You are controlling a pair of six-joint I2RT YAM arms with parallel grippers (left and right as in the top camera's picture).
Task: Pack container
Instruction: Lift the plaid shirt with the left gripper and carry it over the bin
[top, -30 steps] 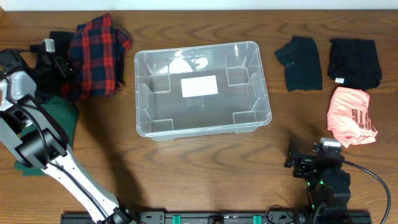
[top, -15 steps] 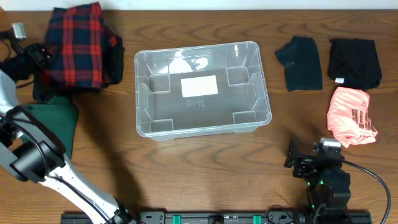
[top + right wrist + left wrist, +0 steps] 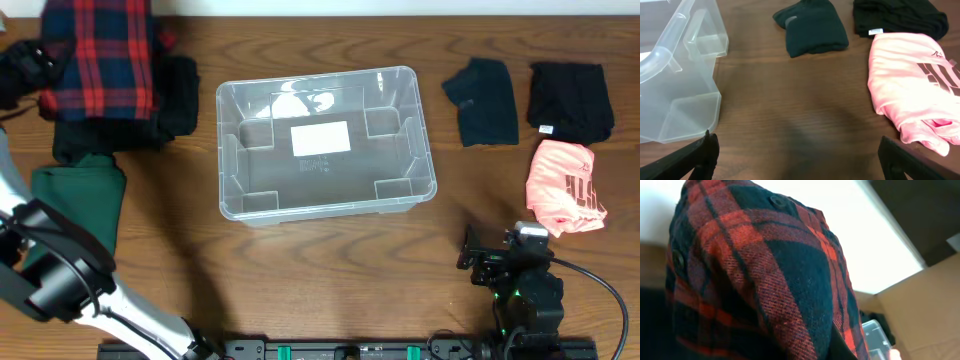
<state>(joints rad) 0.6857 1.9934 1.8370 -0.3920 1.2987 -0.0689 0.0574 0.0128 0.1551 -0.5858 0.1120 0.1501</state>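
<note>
The clear container (image 3: 232,145) stands in the middle of the table, white label on its base; its corner shows in the right wrist view (image 3: 670,75). My left gripper (image 3: 25,75) at the far left edge is shut on a red and black plaid shirt (image 3: 100,55), lifted at the back left. The shirt fills the left wrist view (image 3: 760,280), hiding the jaws. My right gripper (image 3: 505,262) is open and empty near the front right, its fingertips at the bottom corners of the right wrist view (image 3: 797,155).
A green garment (image 3: 75,200) and a black garment (image 3: 175,100) lie at the left. At the right lie a dark folded garment (image 3: 482,100), a black garment (image 3: 570,100) and a pink shirt (image 3: 567,185), also in the right wrist view (image 3: 910,95).
My left gripper has lifted the plaid shirt and carried it left and toward the back edge. The right arm has not moved.
</note>
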